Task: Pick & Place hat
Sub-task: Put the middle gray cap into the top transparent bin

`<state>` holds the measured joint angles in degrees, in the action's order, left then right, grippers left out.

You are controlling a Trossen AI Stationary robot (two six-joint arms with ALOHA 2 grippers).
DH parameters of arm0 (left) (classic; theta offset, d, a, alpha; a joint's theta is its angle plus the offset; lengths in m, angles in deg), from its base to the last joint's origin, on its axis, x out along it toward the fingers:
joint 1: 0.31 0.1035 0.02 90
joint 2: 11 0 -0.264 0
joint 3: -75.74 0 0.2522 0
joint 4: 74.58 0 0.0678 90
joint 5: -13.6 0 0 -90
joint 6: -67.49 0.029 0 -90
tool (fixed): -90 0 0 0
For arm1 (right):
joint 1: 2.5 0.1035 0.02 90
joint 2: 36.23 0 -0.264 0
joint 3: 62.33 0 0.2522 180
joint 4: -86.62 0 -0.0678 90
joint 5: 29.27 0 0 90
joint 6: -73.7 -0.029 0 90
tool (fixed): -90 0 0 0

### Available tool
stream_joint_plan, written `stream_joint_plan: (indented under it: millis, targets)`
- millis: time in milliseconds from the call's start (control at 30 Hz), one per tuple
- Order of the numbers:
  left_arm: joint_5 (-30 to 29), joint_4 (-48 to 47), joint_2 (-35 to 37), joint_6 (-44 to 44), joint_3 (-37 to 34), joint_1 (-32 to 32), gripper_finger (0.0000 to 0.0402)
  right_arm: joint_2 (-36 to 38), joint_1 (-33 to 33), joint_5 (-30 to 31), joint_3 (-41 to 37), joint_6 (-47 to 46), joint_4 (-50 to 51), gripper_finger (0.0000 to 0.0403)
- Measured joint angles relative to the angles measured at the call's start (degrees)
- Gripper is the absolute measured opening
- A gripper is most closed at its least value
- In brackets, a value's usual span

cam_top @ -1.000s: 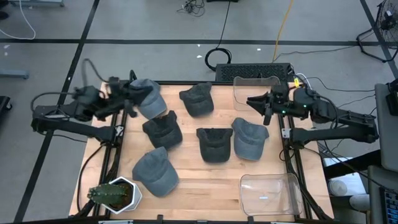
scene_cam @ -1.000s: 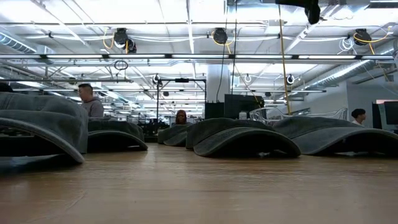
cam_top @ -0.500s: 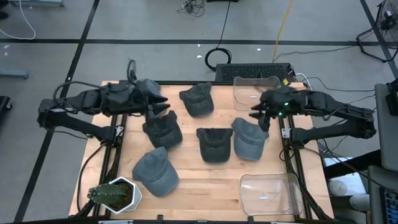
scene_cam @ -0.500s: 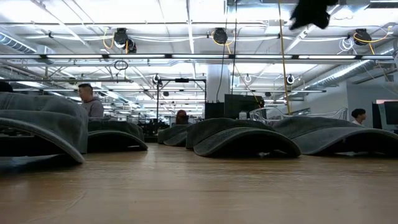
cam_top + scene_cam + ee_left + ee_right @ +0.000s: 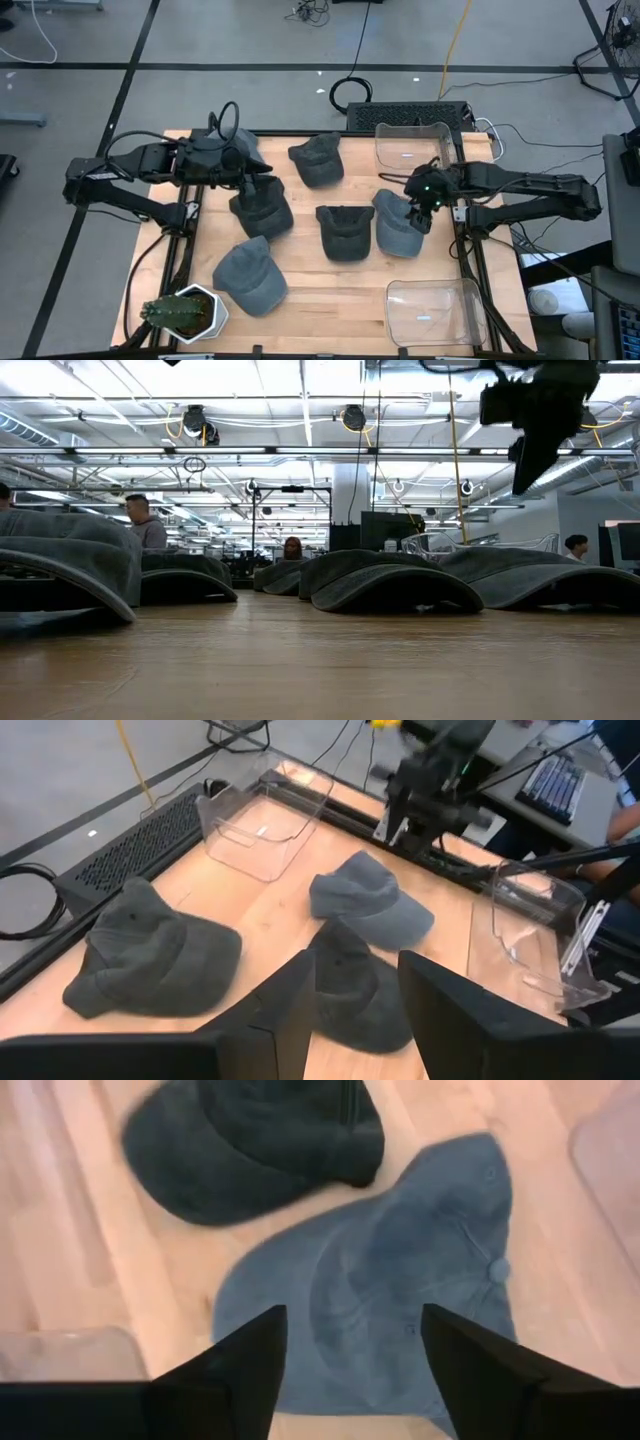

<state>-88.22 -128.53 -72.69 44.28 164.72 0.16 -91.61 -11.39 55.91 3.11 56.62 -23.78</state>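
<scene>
Several hats lie crown-up on the wooden table (image 5: 310, 290). My right gripper (image 5: 418, 212) hangs open above a blue-grey hat (image 5: 398, 232), which fills the right wrist view (image 5: 400, 1310) between the open fingers (image 5: 350, 1320). Beside it lies a dark hat (image 5: 345, 232). My left gripper (image 5: 258, 182) stands open over another dark hat (image 5: 264, 210); in the left wrist view its fingers (image 5: 357, 965) frame a dark hat (image 5: 360, 995). A lighter hat (image 5: 246, 150) is partly hidden under the left arm. In the low view the right gripper (image 5: 528, 455) hangs above the hats.
Two clear bins stand on the right side, one at the far edge (image 5: 412, 145) and one at the near edge (image 5: 435, 310). A potted plant (image 5: 185, 312) sits at the near left corner. More hats lie at the far middle (image 5: 318, 160) and near left (image 5: 250, 278).
My right gripper has swung from the far right edge toward the table's near side and down, coming over the blue-grey hat. My left gripper has moved from the far left edge toward the right and now stands over the dark hat. No hat has visibly moved.
</scene>
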Motion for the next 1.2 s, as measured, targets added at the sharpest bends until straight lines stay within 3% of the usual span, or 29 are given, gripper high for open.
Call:
stream_joint_plan:
  millis: [167, 233, 700, 867, 1200]
  targets:
    - [-0.01, 0.14, 0.00, -0.04, -0.01, -0.54, 0.0152, -2.59, 0.00, -0.08, -5.98, 0.42, -4.68, 0.0253]
    - [-0.01, 0.14, 0.02, -0.05, 0.00, -0.97, 0.0152, -3.32, -0.02, -2.73, -8.00, 1.05, -8.35, 0.0255]
    - [-0.04, 0.12, 0.02, 0.17, 0.00, -1.84, 0.0152, -7.34, 0.00, -4.35, -15.11, 2.93, -15.70, 0.0199]
    - [-0.04, 0.10, 0.02, 0.08, 0.00, -1.84, 0.0152, -7.30, 0.00, -4.42, -16.31, 2.27, -17.21, 0.0150]
    - [-0.07, 0.06, 0.02, 0.45, -0.02, -1.84, 0.0152, -7.04, 0.00, -4.45, -16.35, 2.46, -18.40, 0.0010]
